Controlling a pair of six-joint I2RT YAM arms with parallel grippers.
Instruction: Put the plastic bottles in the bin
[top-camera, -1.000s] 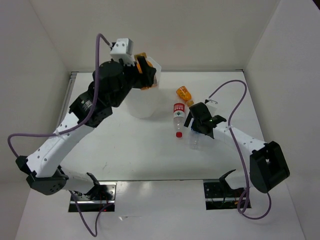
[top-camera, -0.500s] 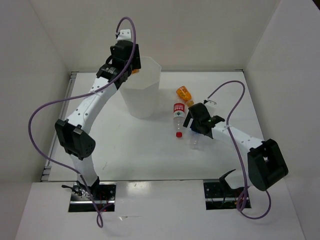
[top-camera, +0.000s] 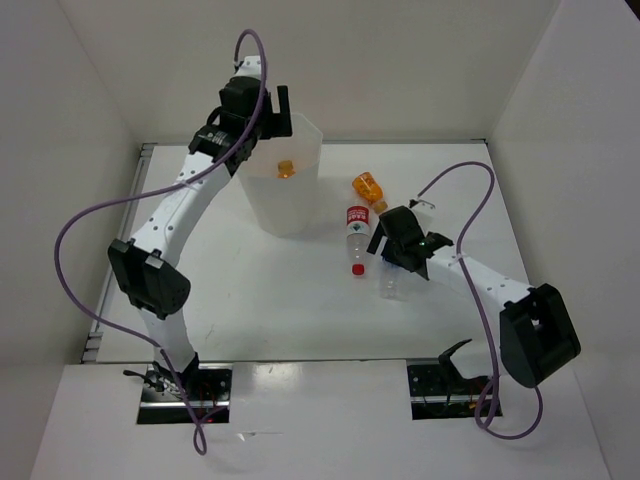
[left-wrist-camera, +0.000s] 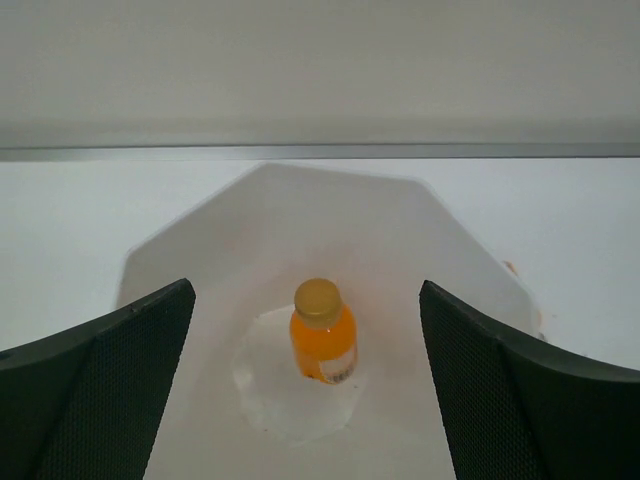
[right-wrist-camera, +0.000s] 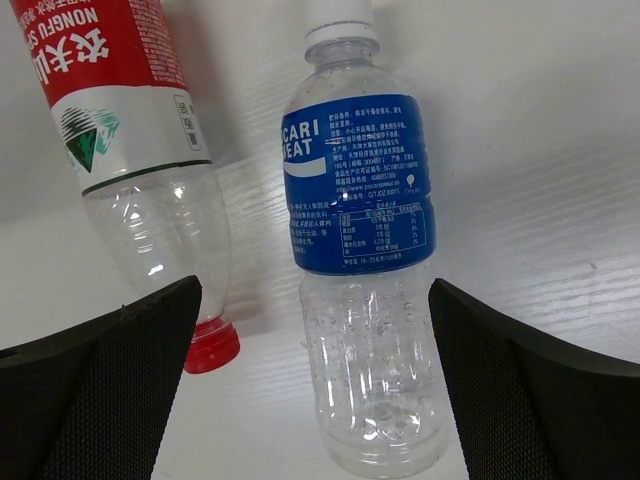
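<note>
Orange is now dropping into the bin (top-camera: 287, 216). A second ago the left gripper (top-camera: 270, 110) had that stubby orange bottle (left-wrist-camera: 322, 340) pinched above the bin's far-left rim. Now its jaws are spread wide with nothing in them, and the bottle is falling inside the bin, cap up. The arm has also stretched out long over that same side of the bin.

The right gripper (top-camera: 402, 242) has barely budged. Its jaws are wide apart, and the wrist view shows the blue-label bottle (right-wrist-camera: 360, 190) lying between them with neither finger touching it. That one is on the table (top-camera: 260, 290) well to the right of the bin. The red-label bottle (top-camera: 357, 228) lies just beside it on the bin's side, with its red cap pointing away from the bin. The other orange bottle (top-camera: 368, 186) is on its side right of the bin, further back.
</note>
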